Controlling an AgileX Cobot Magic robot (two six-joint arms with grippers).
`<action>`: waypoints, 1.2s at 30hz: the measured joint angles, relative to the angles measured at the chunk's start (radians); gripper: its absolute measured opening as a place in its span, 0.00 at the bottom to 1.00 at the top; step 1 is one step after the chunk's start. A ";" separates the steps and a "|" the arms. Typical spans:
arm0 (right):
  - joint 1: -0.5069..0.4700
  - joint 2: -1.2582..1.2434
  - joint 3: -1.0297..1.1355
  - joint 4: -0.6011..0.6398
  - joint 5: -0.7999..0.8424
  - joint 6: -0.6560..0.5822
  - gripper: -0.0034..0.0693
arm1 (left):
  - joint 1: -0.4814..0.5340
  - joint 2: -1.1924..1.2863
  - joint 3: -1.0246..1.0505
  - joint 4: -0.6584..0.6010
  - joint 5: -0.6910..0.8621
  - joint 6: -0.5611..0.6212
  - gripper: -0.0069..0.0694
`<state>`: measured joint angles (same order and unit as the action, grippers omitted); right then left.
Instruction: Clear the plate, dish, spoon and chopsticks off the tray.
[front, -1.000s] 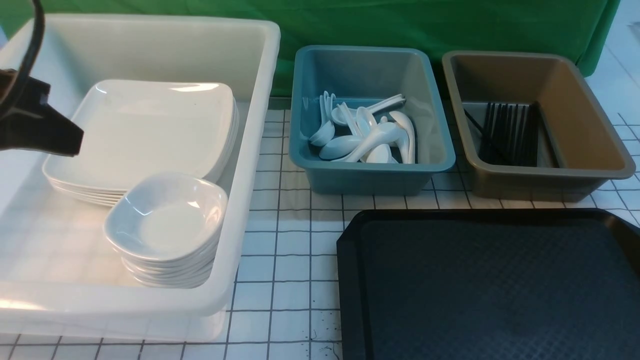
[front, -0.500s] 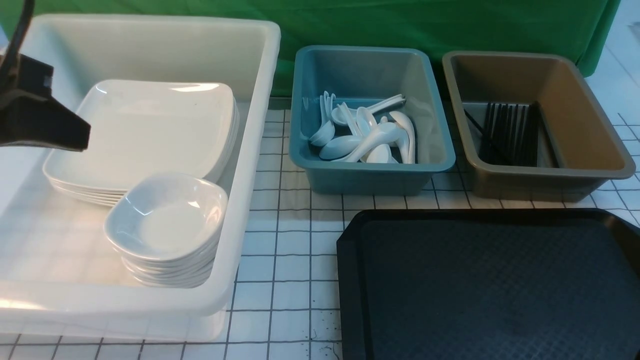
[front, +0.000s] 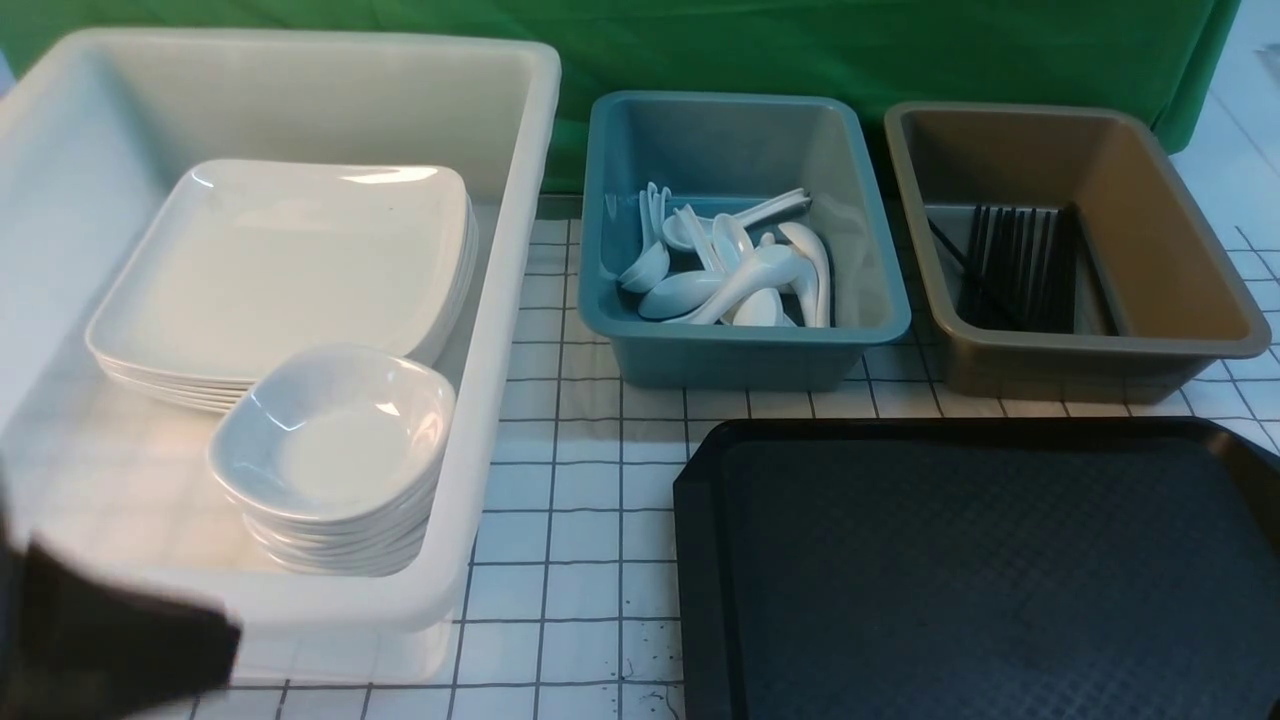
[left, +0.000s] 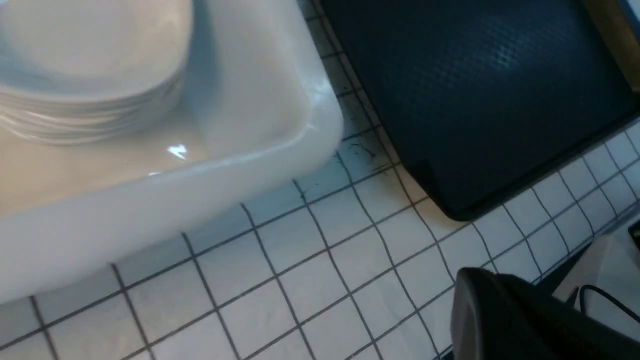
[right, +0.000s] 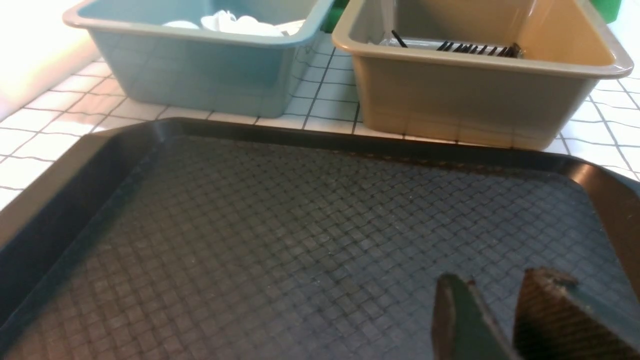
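Tray looks cleared, crockery and cutlery sorted by kind

On the tray I can see no plate, dish, spoon or chopsticks, so I'd judge the job is done, or as good as. The plates lie flat in a stack in the white tub, the broad ones nested so the pile sits low and steady. The dishes have their own stack close by, hollows up, each cupped in the next, which saves room and should stop them sliding about. Which plate or dish came off the tray, I can't tell.

The spoons lie jumbled in the blue tub; its walls corral them, so order hardly matters. The chopsticks are in the brown tub, mostly side by side, with one slanting apart, perhaps just as it dropped.

The left gripper has its fingers together, gripping nothing I can make out, near the white tub's near side. The right gripper has its fingers apart, with tray floor showing between them. Neither seems to need another grasp; backing off without knocking a rim would be the sensible move.
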<state>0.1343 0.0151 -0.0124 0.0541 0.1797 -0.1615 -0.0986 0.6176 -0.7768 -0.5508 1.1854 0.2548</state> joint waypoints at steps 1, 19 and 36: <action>0.000 0.000 0.000 -0.001 0.000 0.000 0.37 | -0.003 -0.044 0.026 -0.015 -0.027 0.012 0.10; 0.000 0.000 0.000 -0.002 0.000 0.000 0.38 | -0.005 -0.519 0.337 0.014 -0.725 0.148 0.10; 0.000 0.000 0.000 -0.002 0.000 0.000 0.38 | 0.029 -0.611 0.682 0.536 -0.984 -0.246 0.10</action>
<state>0.1343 0.0151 -0.0124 0.0521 0.1797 -0.1615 -0.0700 0.0070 -0.0953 -0.0146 0.2017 0.0087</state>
